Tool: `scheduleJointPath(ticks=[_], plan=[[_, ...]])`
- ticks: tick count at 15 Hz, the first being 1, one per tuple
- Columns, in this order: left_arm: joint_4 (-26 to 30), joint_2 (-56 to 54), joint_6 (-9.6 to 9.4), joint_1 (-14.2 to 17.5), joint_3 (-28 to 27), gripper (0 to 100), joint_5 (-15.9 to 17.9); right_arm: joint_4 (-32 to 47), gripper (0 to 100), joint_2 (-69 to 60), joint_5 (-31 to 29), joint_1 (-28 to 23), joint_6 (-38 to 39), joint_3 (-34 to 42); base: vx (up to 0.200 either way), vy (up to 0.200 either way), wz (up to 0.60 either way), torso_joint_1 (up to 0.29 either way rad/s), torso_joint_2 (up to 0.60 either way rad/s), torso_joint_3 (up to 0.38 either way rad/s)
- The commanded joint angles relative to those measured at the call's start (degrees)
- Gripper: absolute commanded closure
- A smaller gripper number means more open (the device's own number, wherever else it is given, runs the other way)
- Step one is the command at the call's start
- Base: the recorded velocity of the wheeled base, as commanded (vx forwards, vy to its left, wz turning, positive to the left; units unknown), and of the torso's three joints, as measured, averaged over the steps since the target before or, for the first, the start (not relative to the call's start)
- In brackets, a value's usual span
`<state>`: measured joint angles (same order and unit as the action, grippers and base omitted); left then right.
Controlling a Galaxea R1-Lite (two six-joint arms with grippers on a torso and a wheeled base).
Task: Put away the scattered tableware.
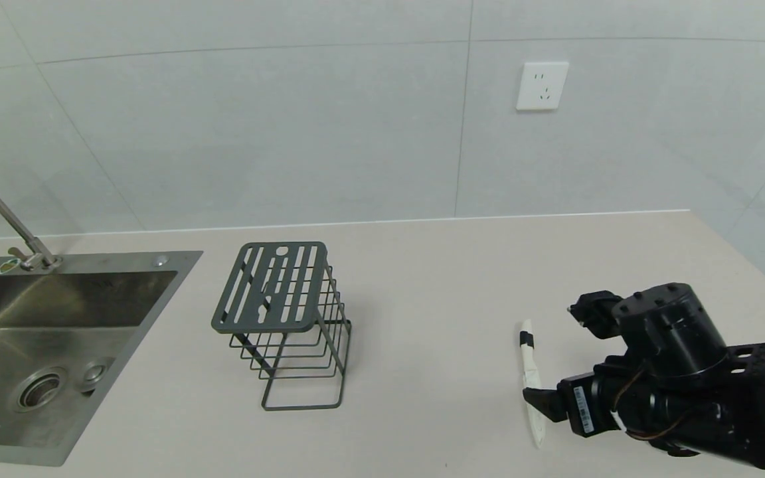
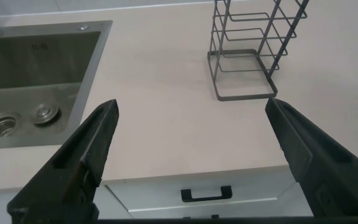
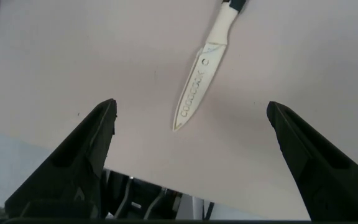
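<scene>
My right tool (image 3: 190,111) hung over the bench (image 3: 73,56) with its fingers apart. The white knife (image 3: 199,84) lay flat right under the gap, untouched. My left tool (image 2: 191,106) was spread wide too, holding nothing, with the wire rack (image 2: 247,56) ahead of it and the sink (image 2: 42,46) off to one side.

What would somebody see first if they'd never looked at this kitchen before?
Probably the white knife, lying alone on the counter right beside the robot's open right hand. Next comes the dark wire rack standing mid-counter, with the steel sink to its left.
</scene>
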<state>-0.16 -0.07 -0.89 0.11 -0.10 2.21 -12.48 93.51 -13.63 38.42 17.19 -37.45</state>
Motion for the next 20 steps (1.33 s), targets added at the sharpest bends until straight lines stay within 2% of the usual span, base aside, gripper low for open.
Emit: scheduleJointPath(ticks=[1, 9, 20], plan=[[0.0, 0.1, 0.01, 0.0, 0.0, 0, 0.0, -0.1, 0, 4.5, -0.4, 0.6, -0.1, -0.5, 0.0, 0.0, 0.0, 0.0, 0.0, 0.0], [0.0, 0.1, 0.1, 0.1, -0.1, 0, 0.0, -4.7, 0, 11.9, -1.8, -2.0, -0.6, -2.8, 0.0, 0.0, 0.0, 0.0, 0.0, 0.0], [0.0, 0.1, 0.19, 0.1, 0.0, 0, 0.0, -5.4, 0, 19.9, -4.7, -2.4, -0.6, -9.0, 0.0, 0.0, 0.0, 0.0, 0.0, 0.0]])
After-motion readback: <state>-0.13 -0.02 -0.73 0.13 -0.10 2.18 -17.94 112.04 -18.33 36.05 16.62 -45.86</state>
